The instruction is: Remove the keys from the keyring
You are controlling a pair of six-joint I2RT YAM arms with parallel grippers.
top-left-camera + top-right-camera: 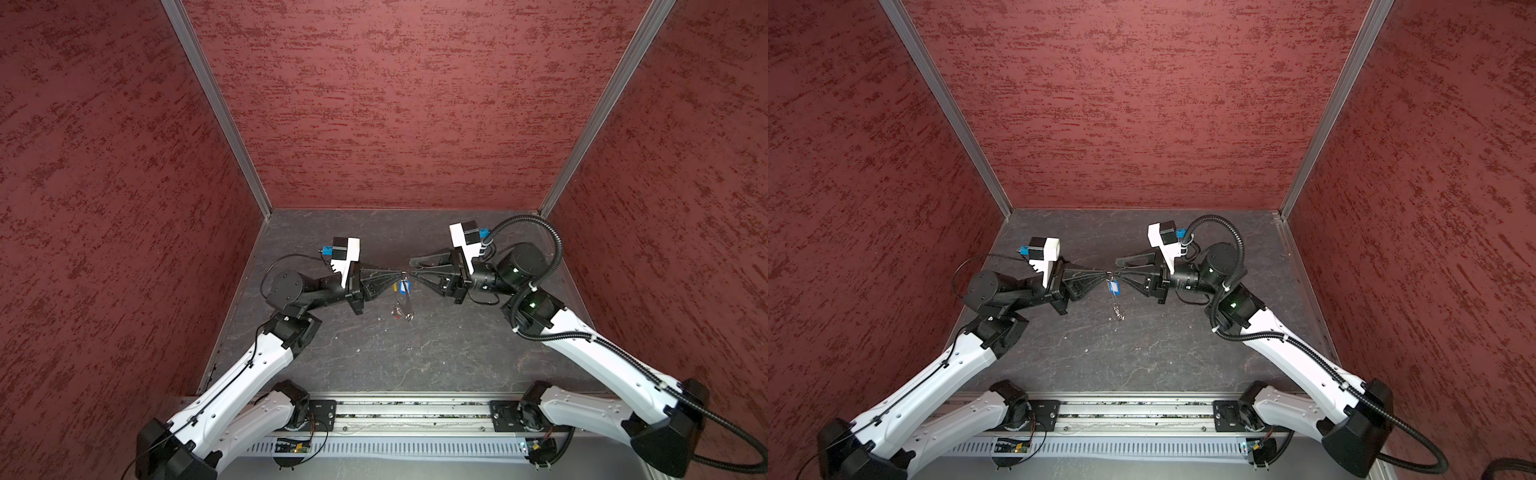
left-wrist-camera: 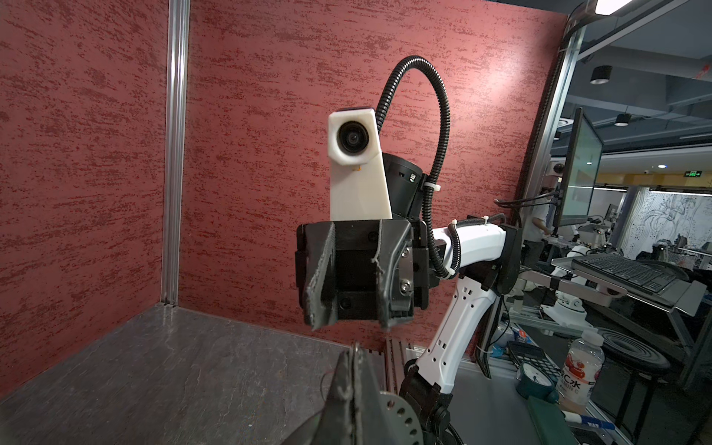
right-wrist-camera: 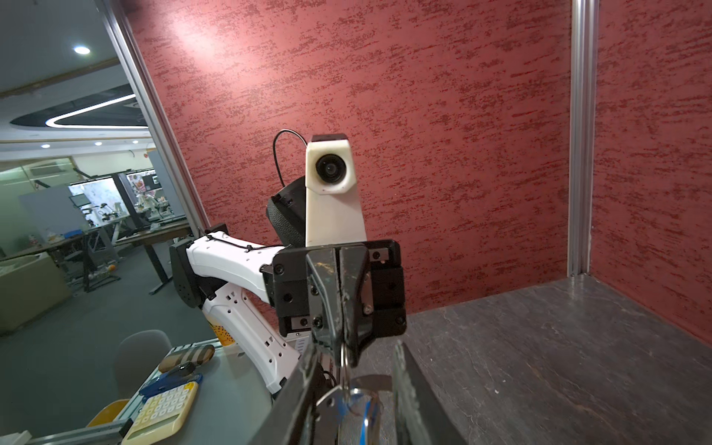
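Observation:
In both top views my left gripper [image 1: 400,274] [image 1: 1106,273] is shut on the top of the keyring [image 1: 403,305] [image 1: 1117,309]. The thin silvery loop hangs down from it above the dark table. A key's blue tag [image 1: 404,286] [image 1: 1113,287] dangles on the loop just under the grip. My right gripper [image 1: 410,268] [image 1: 1116,268] faces the left one tip to tip, open, its fingers on either side of the ring's top. In the right wrist view the blue tag [image 3: 362,408] and the ring wire [image 3: 344,360] hang between my right gripper's [image 3: 356,370] spread fingers. Small pieces at the loop's lower end are too small to tell.
Red textured walls [image 1: 395,104] close in the dark slate table [image 1: 374,357] on three sides. An aluminium rail [image 1: 407,415] with both arm bases runs along the front edge. Outside the cell, a calculator [image 3: 162,412] and a bottle [image 2: 581,370] lie on nearby desks.

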